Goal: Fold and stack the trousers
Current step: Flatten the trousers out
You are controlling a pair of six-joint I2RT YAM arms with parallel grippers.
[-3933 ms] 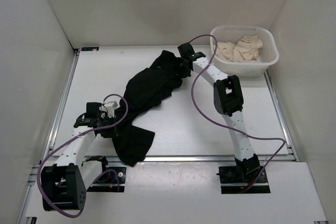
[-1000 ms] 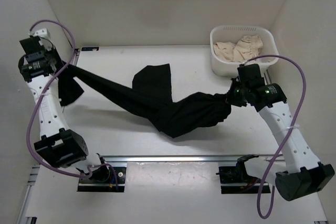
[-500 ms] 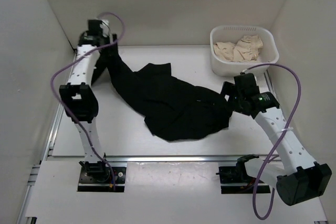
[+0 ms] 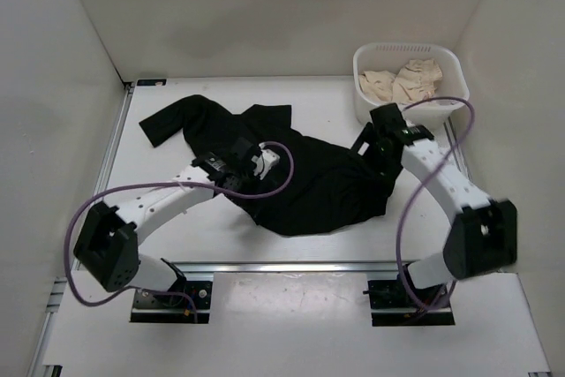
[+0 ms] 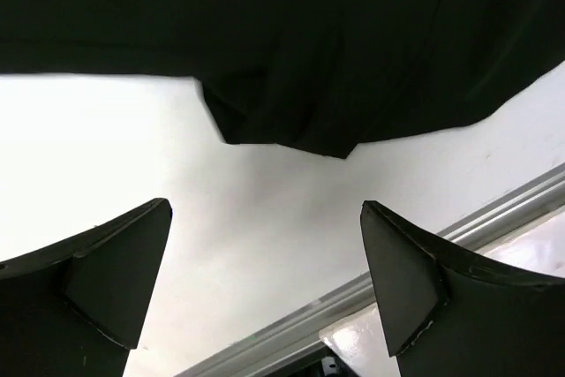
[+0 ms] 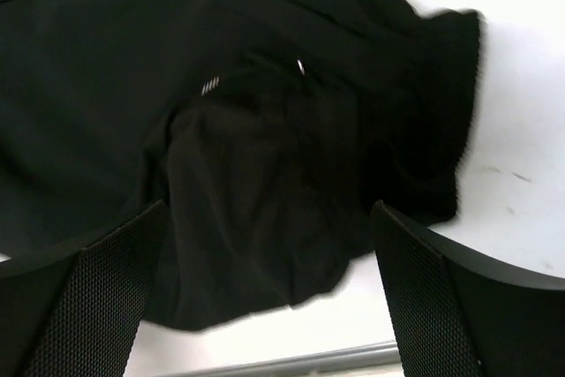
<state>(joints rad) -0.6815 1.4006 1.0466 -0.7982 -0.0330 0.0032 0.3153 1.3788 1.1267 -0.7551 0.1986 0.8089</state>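
Observation:
The black trousers (image 4: 309, 184) lie crumpled and spread across the middle of the table, one leg reaching to the far left. My left gripper (image 4: 237, 168) hovers over their near left edge, open and holding nothing. In the left wrist view, open left gripper (image 5: 265, 209) frames bare table, with the trousers' hem (image 5: 335, 41) just beyond. My right gripper (image 4: 371, 143) hangs open above the right end of the trousers. The right wrist view shows open right gripper (image 6: 269, 207) above bunched black cloth (image 6: 265, 130), gripping nothing.
A white basket (image 4: 452, 77) holding beige garments (image 4: 402, 82) stands at the far right corner, close to the right arm. A metal rail (image 4: 291, 265) runs along the table's near edge, and the same rail (image 5: 494, 209) shows in the left wrist view. White walls enclose three sides.
Both grippers have opened and let go of the trousers, which now lie flat on the table. The left arm swung from the far left to the middle. The right gripper moved higher.

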